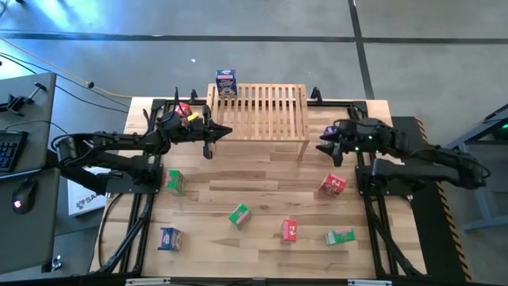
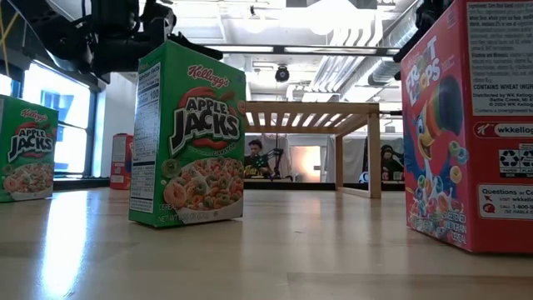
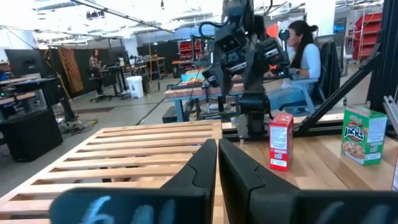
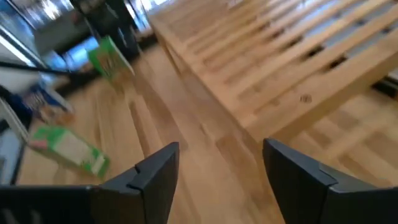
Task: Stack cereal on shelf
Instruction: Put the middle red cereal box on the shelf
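Observation:
The light wood shelf (image 1: 262, 111) stands on its legs at the table's far middle, and one blue cereal box (image 1: 226, 83) stands upright on its far left corner. Several more boxes are spread over the near half of the table: green (image 1: 175, 181) (image 1: 239, 214) (image 1: 339, 236), red (image 1: 332, 184) (image 1: 289, 230) and blue (image 1: 169, 237). My left gripper (image 1: 213, 135) (image 3: 217, 163) hovers shut at the shelf's near left corner, holding nothing. My right gripper (image 1: 325, 144) (image 4: 217, 171) is open and empty, just off the shelf's right leg.
Another red box (image 1: 184, 111) sits beside the left arm near the far left edge. In the low view a green box (image 2: 190, 137) and a red box (image 2: 470, 125) stand close to the camera, with the shelf (image 2: 316, 112) behind. People sit beyond the table (image 3: 301, 50).

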Tool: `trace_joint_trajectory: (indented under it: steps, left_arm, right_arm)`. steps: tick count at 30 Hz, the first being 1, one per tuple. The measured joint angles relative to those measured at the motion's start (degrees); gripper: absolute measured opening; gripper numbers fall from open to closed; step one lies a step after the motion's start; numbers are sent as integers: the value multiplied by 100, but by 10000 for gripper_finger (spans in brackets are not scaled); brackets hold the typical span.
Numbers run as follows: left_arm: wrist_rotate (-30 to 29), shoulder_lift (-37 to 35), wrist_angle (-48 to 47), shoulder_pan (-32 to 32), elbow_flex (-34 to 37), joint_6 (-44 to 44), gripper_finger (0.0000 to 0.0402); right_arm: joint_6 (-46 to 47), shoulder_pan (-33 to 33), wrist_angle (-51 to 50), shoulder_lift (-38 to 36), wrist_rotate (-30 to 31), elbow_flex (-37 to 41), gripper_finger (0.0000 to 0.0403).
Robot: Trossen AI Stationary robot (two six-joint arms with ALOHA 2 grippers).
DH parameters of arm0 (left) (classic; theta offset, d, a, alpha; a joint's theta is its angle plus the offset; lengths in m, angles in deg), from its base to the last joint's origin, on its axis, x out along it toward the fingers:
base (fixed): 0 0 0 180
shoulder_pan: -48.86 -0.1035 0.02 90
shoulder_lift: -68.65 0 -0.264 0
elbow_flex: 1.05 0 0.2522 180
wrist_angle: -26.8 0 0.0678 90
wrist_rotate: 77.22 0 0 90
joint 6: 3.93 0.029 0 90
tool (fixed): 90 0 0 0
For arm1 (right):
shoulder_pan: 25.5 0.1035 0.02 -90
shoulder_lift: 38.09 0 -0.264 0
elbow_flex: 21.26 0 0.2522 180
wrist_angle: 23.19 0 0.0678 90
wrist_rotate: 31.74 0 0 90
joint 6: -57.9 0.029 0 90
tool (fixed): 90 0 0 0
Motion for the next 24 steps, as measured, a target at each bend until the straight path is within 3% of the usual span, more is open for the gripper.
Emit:
trace_joint_trajectory:
  steps: [7, 14, 19, 24]
  left_arm:
    - [2, 0, -25, 0, 0, 46, 10]
    - [2, 0, -52, 2, 0, 101, 10]
    - [0, 0, -55, 2, 0, 105, 10]
    - [0, 0, -55, 2, 0, 105, 10]
  right_arm:
    - [335, 875, -1240, 717, 852, -810, 225]
    - [1547, 1666, -2840, 1240, 1437, -1357, 224]
    - [2264, 2167, -3215, 1553, 1435, -1571, 215]
    - [2809, 2600, -3273, 1953, 922, -1692, 229]
